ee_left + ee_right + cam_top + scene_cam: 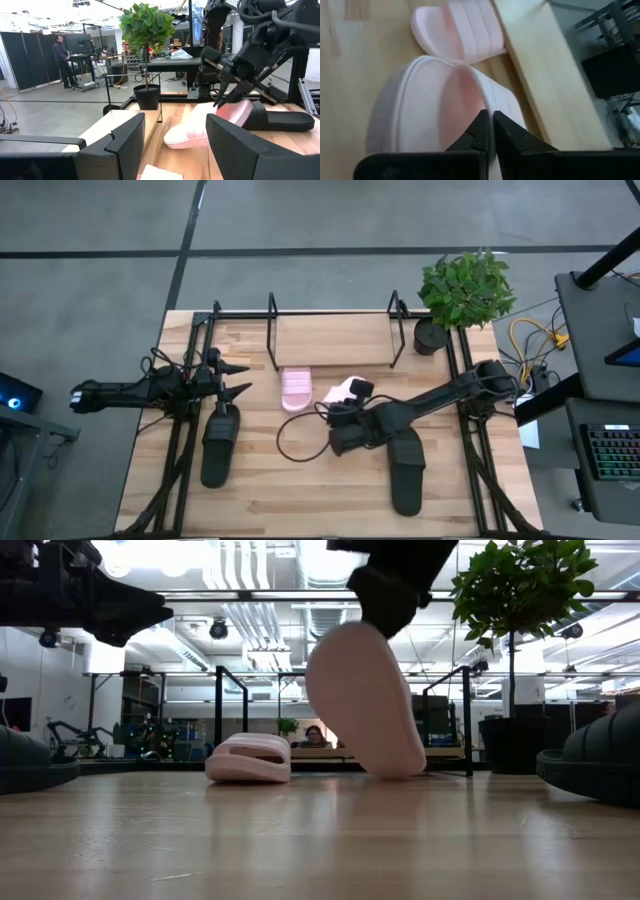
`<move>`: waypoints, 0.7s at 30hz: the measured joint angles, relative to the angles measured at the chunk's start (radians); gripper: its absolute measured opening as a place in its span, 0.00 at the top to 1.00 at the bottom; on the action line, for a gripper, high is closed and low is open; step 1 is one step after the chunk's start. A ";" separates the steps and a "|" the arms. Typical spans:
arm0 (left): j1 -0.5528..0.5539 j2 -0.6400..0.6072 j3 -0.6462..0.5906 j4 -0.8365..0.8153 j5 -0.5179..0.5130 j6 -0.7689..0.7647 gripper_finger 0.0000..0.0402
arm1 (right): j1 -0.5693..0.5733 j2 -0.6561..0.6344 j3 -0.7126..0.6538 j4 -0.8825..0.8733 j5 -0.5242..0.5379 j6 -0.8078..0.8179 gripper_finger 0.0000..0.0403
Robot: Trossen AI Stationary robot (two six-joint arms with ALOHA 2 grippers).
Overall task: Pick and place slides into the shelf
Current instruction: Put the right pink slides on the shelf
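Observation:
My right gripper (491, 125) is shut on one light pink slide (338, 392) at mid table, in front of the shelf (330, 340). In the low view this slide (365, 700) stands steeply tilted, sole toward the camera. The second pink slide (296, 389) lies flat on its sole just in front of the shelf board. One black slide (220, 442) lies at the left, the other (405, 470) at the right under my right arm. My left gripper (240, 379) hovers open above the left black slide's far end, touching nothing. My right gripper pinches the pink slide between its two fingers at the edge of the top strap (496, 102), next to the textured footbed. The fingers come slanting down from the table's near right. The slide hangs steeply tilted below them; whether its lower end (400, 770) touches the table cannot be told.
A potted plant (465, 290) stands at the far right corner beside the shelf. A black cable (295, 442) loops above the table near the right gripper. Black frame bars (175, 460) run along both table sides. A person (60, 55) stands in the room beyond.

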 joint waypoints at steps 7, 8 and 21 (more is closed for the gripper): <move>0.000 0.001 0.000 0.000 0.000 -0.001 0.51 | 0.006 -0.053 0.000 0.002 0.017 -0.009 0.98; 0.000 0.001 0.000 0.000 0.000 -0.001 0.51 | 0.008 -0.059 0.000 0.004 0.017 -0.009 0.98; 0.000 0.002 0.000 0.000 0.000 -0.005 0.51 | 0.019 -0.103 0.000 0.124 0.116 -0.204 0.98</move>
